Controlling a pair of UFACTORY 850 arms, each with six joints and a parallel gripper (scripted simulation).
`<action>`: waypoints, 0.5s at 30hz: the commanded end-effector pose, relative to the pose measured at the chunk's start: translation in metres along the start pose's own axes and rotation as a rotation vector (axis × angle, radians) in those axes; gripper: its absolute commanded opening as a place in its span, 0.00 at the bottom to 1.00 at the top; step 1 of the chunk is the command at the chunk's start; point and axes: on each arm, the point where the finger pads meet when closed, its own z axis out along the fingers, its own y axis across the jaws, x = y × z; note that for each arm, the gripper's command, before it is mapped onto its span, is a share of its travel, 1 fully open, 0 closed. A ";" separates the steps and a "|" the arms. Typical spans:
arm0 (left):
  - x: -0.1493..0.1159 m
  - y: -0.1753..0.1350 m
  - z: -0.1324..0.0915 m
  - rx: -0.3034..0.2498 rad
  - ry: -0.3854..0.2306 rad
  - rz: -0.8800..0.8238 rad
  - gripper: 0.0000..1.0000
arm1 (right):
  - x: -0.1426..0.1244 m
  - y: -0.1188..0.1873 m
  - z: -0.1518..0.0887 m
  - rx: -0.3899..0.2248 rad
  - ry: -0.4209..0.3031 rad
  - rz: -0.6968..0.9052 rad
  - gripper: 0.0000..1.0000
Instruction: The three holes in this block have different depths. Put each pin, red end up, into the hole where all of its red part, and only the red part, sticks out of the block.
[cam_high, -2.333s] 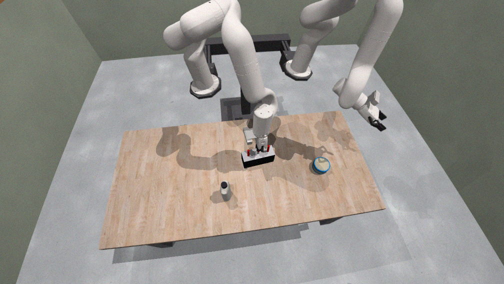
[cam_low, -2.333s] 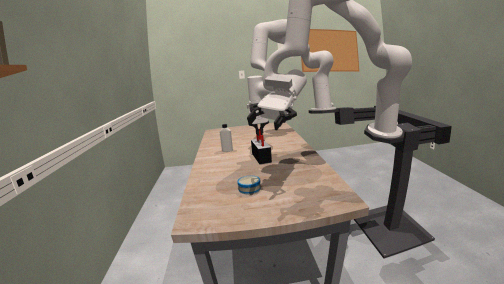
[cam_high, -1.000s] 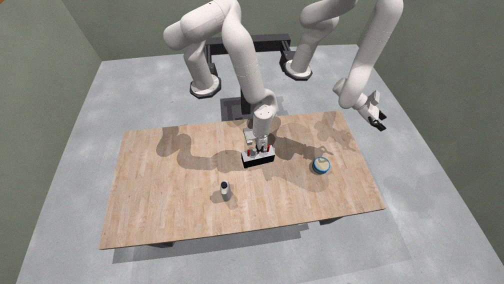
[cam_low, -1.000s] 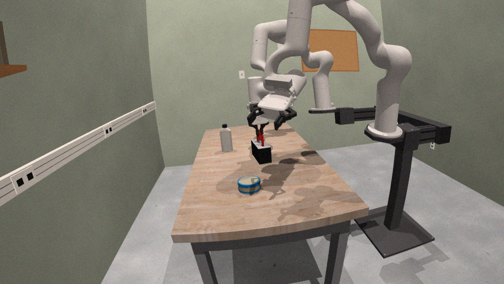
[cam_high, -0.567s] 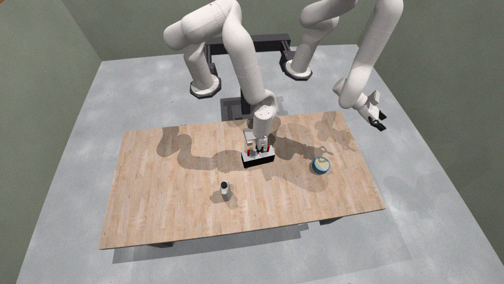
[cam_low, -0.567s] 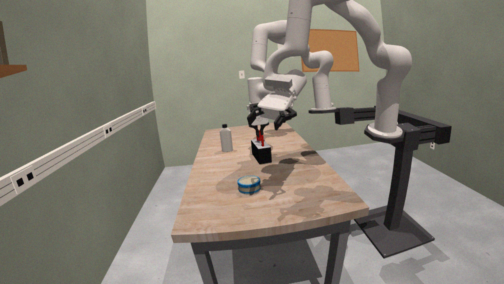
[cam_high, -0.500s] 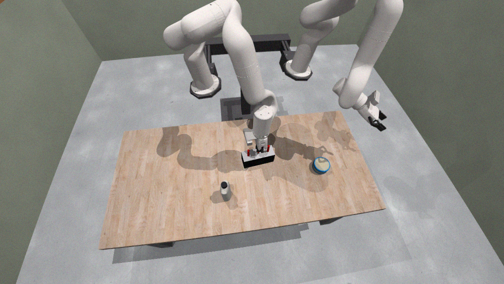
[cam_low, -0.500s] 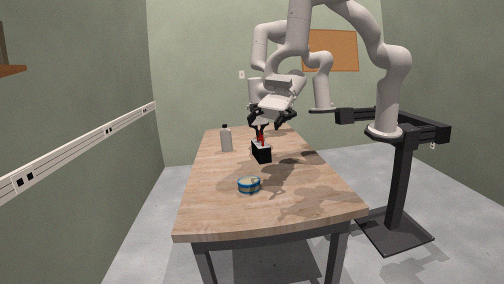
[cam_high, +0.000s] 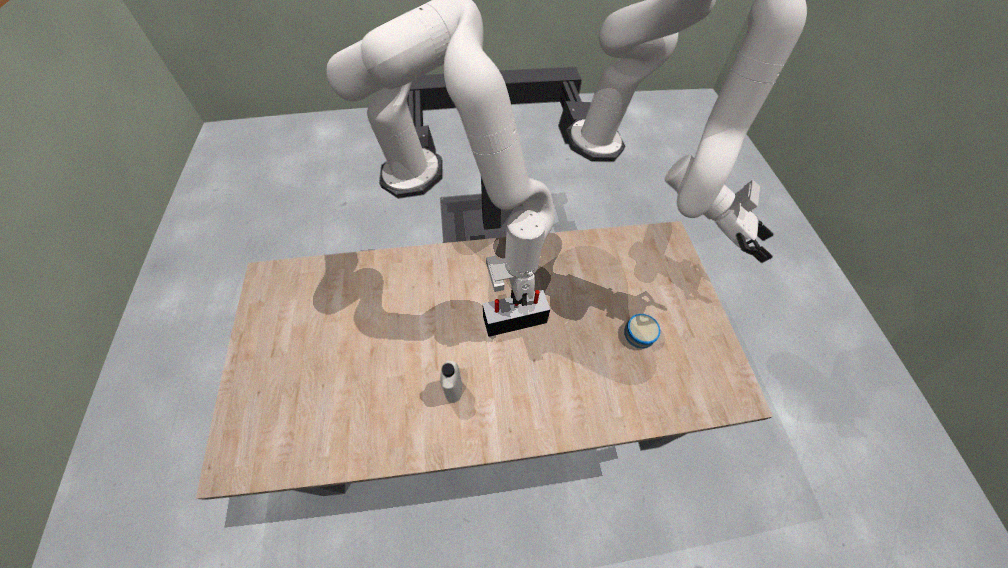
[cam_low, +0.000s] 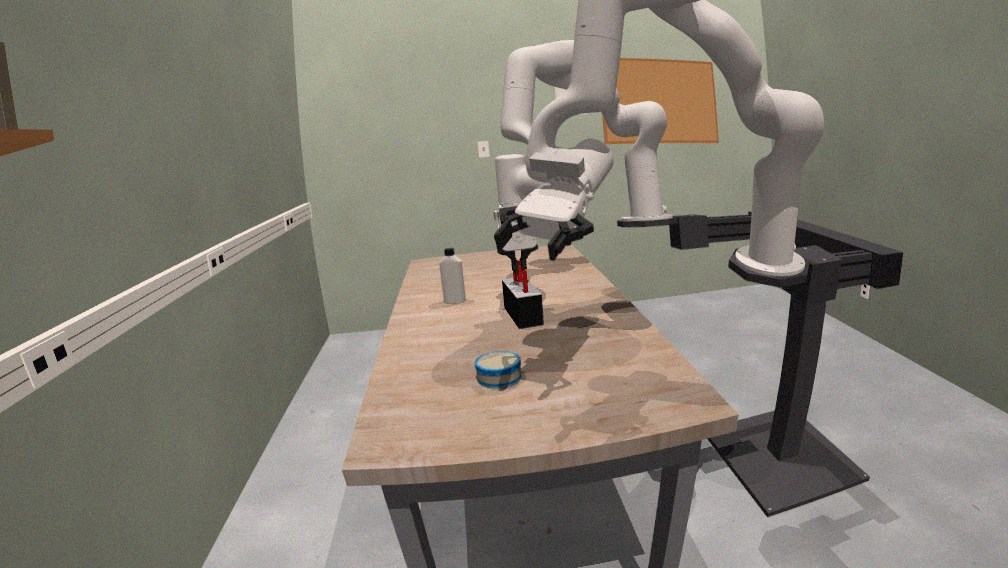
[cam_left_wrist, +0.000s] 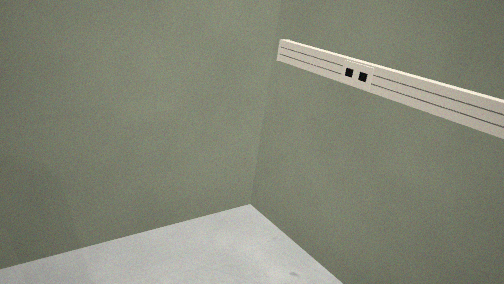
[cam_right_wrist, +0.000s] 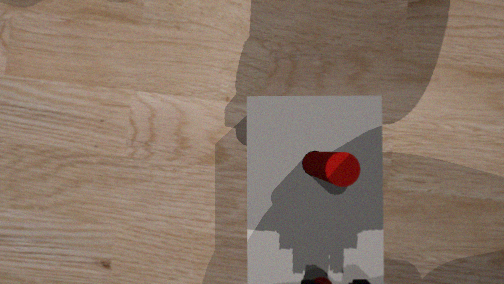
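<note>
Two red-topped pins (cam_high: 496, 306) (cam_high: 536, 297) stand in the black-sided block (cam_high: 517, 321) (cam_low: 524, 308) (cam_right_wrist: 285, 120) as the right gripper (cam_high: 520, 302) (cam_low: 519, 266) (cam_right_wrist: 338, 282) grips a third pin (cam_right_wrist: 323, 281) (mostly hidden), the left gripper (cam_high: 765, 245) (cam_low: 529, 252) spread wide.

Red pins (cam_high: 496, 305) (cam_low: 524, 281) (cam_right_wrist: 342, 169) rise beside the lowered fingers (cam_high: 520, 299) (cam_low: 519, 266); the bottle (cam_high: 451, 383) (cam_low: 452, 279) stands well apart.

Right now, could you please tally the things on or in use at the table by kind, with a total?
Block: 1
Red pins: 3
Bottle: 1
Round container: 1
Total: 6
</note>
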 end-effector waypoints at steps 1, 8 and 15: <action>0.001 0.001 0.000 -0.001 0.002 -0.001 1.00 | 0.000 -0.001 -0.001 0.001 0.000 0.000 0.00; 0.001 0.001 0.000 -0.001 0.002 -0.001 1.00 | 0.000 -0.001 -0.001 0.001 0.000 0.000 0.00; 0.001 0.001 0.000 -0.001 0.002 -0.001 1.00 | -0.002 -0.001 0.003 0.001 0.001 0.000 0.00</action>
